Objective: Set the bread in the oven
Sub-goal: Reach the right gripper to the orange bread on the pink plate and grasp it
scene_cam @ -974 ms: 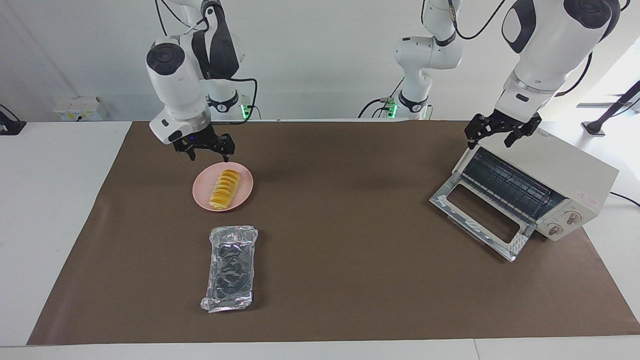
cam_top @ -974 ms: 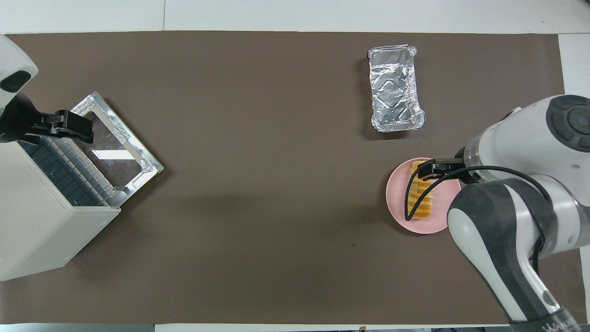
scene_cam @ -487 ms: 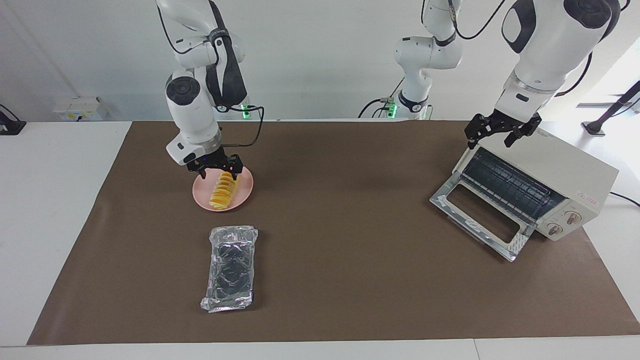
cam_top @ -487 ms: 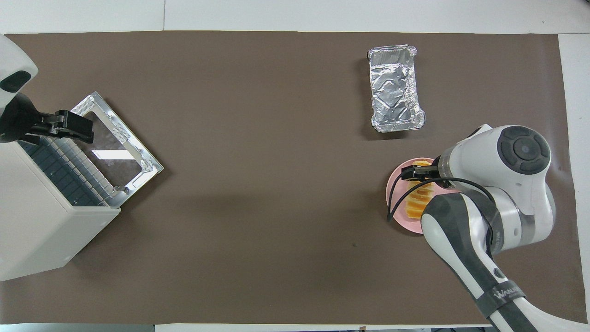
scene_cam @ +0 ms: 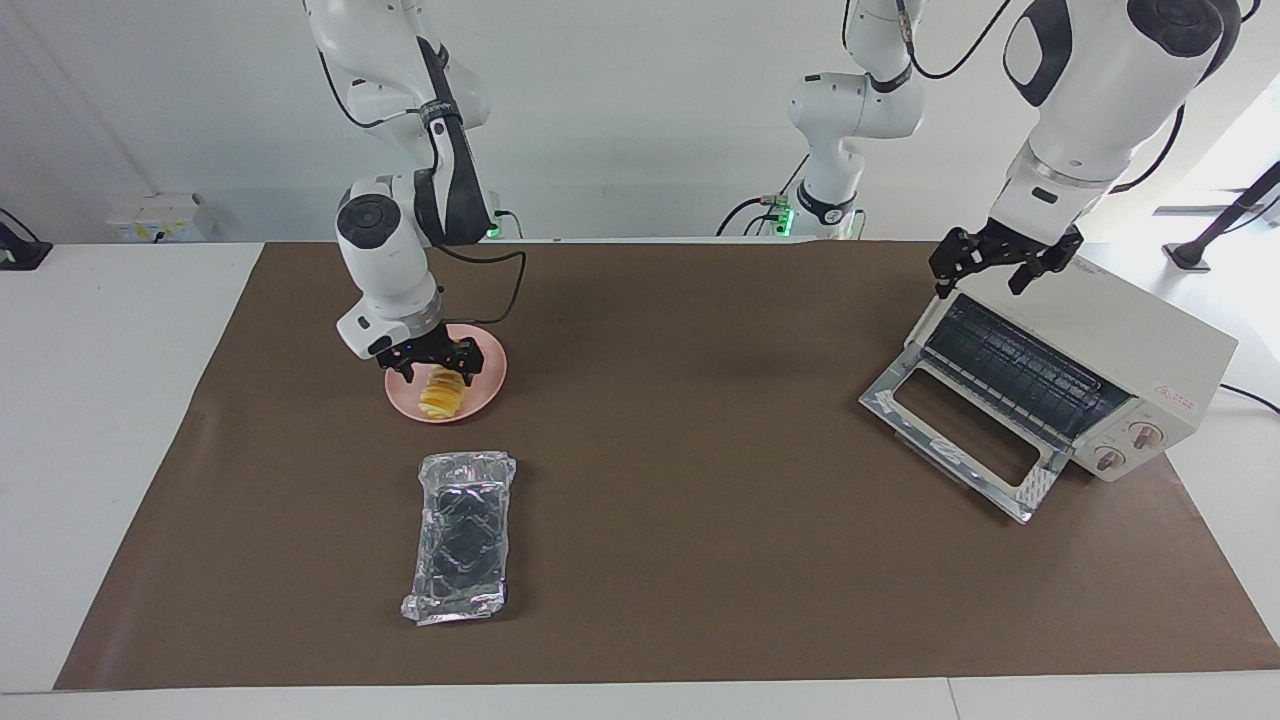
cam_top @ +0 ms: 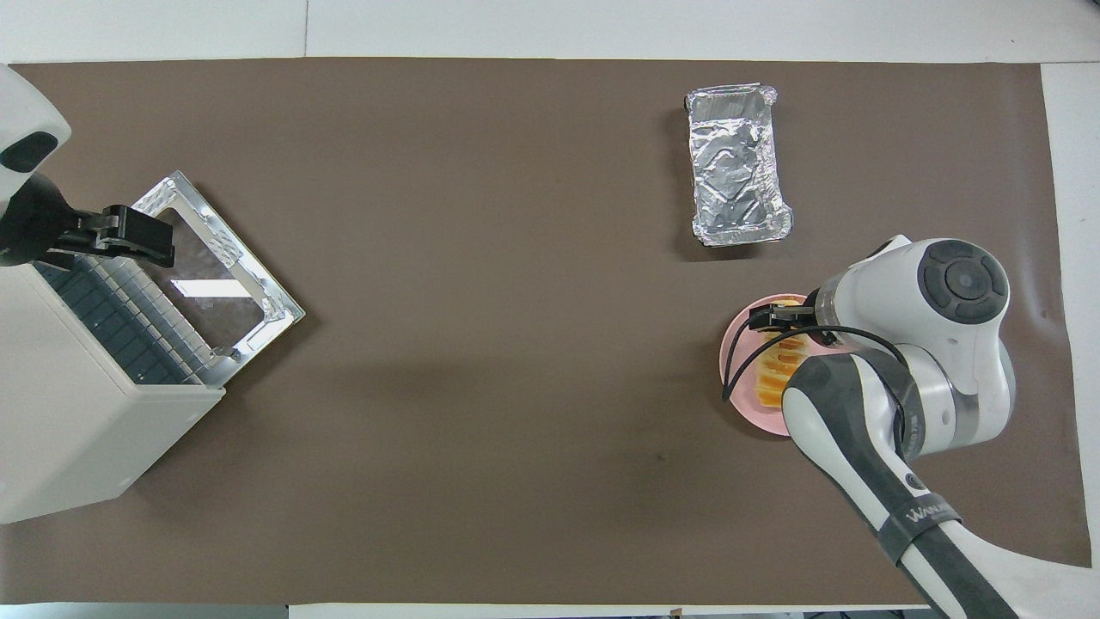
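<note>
Facing view: right pincer [scene_cam: 432,362] spread around the bread [scene_cam: 441,394]; left pincer [scene_cam: 992,268] spread above the oven [scene_cam: 1120,345].

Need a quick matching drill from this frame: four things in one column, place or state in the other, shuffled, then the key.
Things
1. bread
2. oven door
3. foil tray
4. left gripper

Place or state
A. hangs open over the oven's top front edge
B. lies on the pink plate, under the open right gripper
C. dropped open, wire rack showing
D. on the mat, farther from the robots than the plate

Pairs: 1-B, 2-C, 3-D, 4-A
</note>
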You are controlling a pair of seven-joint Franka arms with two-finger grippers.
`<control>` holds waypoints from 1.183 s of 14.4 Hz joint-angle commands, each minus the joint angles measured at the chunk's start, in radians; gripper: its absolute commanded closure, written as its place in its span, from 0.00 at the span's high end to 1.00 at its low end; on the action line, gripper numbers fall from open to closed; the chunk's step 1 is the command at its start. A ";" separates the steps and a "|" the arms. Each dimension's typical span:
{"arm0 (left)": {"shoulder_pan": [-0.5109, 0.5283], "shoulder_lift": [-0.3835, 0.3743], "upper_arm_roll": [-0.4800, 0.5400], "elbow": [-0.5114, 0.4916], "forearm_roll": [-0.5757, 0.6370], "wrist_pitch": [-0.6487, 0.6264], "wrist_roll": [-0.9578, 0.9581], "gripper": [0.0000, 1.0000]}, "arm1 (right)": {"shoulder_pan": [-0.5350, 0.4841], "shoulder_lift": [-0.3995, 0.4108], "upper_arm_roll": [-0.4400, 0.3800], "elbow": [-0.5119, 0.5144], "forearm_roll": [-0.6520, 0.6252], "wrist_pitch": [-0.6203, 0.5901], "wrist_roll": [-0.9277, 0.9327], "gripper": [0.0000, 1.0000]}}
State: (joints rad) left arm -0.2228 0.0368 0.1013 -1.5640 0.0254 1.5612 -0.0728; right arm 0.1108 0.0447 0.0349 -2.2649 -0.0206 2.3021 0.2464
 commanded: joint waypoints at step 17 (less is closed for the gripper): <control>0.007 -0.017 -0.002 -0.015 -0.015 -0.007 0.001 1.00 | 0.037 0.040 0.008 -0.007 -0.073 0.022 0.047 0.00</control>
State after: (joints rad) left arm -0.2228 0.0368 0.1013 -1.5640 0.0254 1.5612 -0.0728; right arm 0.1355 0.0779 0.0426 -2.3002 -0.0749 2.3411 0.2581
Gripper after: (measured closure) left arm 0.000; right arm 0.771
